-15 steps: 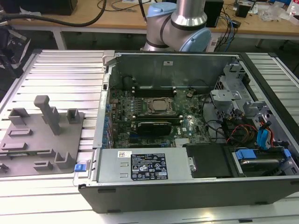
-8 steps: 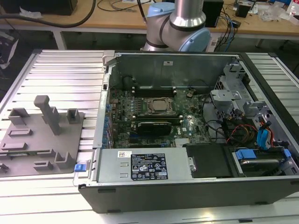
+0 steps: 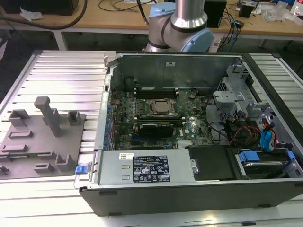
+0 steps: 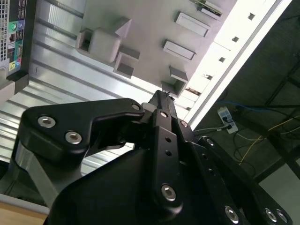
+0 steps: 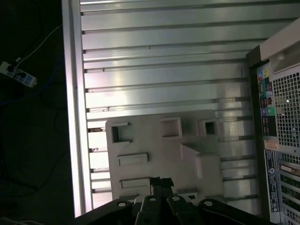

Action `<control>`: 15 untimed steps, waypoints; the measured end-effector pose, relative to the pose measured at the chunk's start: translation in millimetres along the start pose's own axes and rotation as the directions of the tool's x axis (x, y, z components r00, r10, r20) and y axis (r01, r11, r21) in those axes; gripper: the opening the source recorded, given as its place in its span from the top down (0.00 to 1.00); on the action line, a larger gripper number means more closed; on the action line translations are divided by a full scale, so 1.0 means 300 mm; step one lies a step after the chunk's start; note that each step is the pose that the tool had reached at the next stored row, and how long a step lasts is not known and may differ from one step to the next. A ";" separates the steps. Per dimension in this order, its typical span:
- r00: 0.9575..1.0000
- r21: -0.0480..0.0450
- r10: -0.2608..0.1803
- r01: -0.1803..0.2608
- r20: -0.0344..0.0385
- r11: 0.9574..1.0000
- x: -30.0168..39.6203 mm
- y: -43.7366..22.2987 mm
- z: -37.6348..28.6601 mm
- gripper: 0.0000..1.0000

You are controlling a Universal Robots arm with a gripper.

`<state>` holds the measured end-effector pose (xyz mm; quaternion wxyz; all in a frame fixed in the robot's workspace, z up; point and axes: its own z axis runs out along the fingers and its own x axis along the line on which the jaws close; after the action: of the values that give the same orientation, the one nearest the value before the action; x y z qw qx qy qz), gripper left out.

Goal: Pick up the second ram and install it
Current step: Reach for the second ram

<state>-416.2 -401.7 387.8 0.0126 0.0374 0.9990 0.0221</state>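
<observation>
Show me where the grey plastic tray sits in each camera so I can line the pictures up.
Exterior view: the grey plastic tray lies on the ribbed table at the exterior view's left, beside the computer case.
First wrist view: the tray lies just beyond the gripper.
Second wrist view: the tray lies beyond the gripper.
Shared landmark: the computer case, alongside the tray in every view.

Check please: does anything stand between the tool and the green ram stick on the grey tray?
Nothing tall that I can see. In the second wrist view the tool hangs above the grey tray, and the ram stick lies farther along it; only low tray pockets lie between them.
</observation>
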 end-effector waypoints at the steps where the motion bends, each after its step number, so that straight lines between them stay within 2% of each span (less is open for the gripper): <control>1: 1.000 0.001 0.000 0.000 0.000 1.000 0.002 -0.010 0.000 0.89; 3: 1.000 0.007 0.000 0.000 0.000 1.000 0.000 -0.043 0.000 0.89; 7: 1.000 0.010 0.000 0.000 0.001 1.000 -0.004 -0.084 0.001 0.89; 8: 1.000 0.010 0.000 0.000 0.001 1.000 -0.011 -0.100 0.001 0.89; 10: 1.000 0.010 0.000 0.000 0.001 1.000 -0.025 -0.117 0.003 0.89; 12: 1.000 0.010 0.000 0.000 0.000 1.000 -0.046 -0.150 0.005 0.89; 13: 1.000 0.010 0.000 0.000 0.000 1.000 -0.053 -0.157 0.006 0.89; 15: 1.000 0.010 0.000 0.000 0.000 1.000 -0.053 -0.158 0.006 0.89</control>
<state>-403.7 -450.1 384.4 0.0126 0.0374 0.9991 0.0172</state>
